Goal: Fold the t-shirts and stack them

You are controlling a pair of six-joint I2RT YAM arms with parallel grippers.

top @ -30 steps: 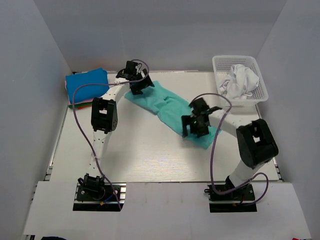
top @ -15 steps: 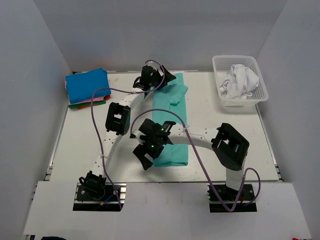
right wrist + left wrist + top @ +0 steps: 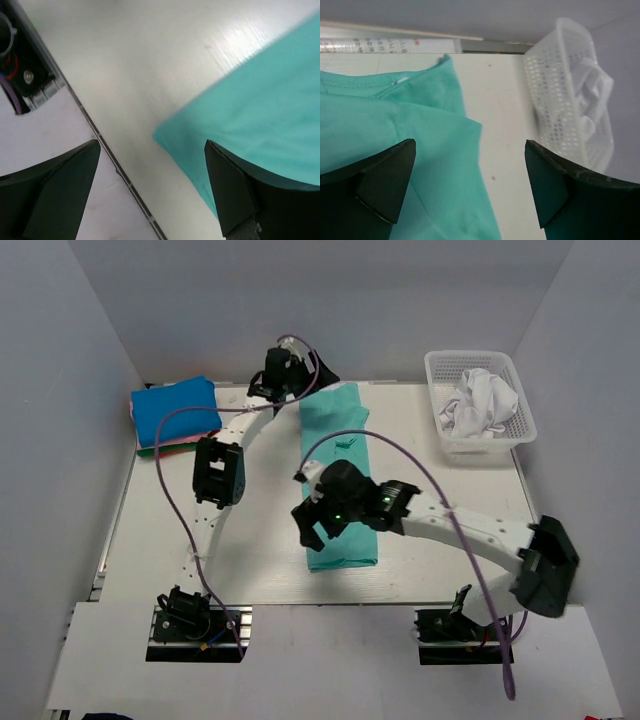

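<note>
Left gripper (image 3: 470,181): jaws spread fully, nothing between them. It sits over the far end of the teal shirt (image 3: 325,410), by the collar hem. The fingers don't touch the cloth.

Right gripper (image 3: 150,186): also wide open and empty. It's above the near-left corner of the same shirt, and the corner shows in the gap between the fingers. No contact there either.

The teal shirt lies flat on the table (image 3: 250,560) as a long strip running from the far edge toward the near edge. A folded stack with the blue shirt (image 3: 175,410) on top sits at far left. The white shirt (image 3: 482,400) is bunched in the basket (image 3: 470,356) at far right.

Vs a second ago:
- The teal shirt was diagonal across the table and is now straight.
- The left gripper has shifted right along the far edge.
- The right gripper has crossed from the shirt's right end to the near-left corner, arm now stretched out.
- Stack and basket are unchanged.
</note>
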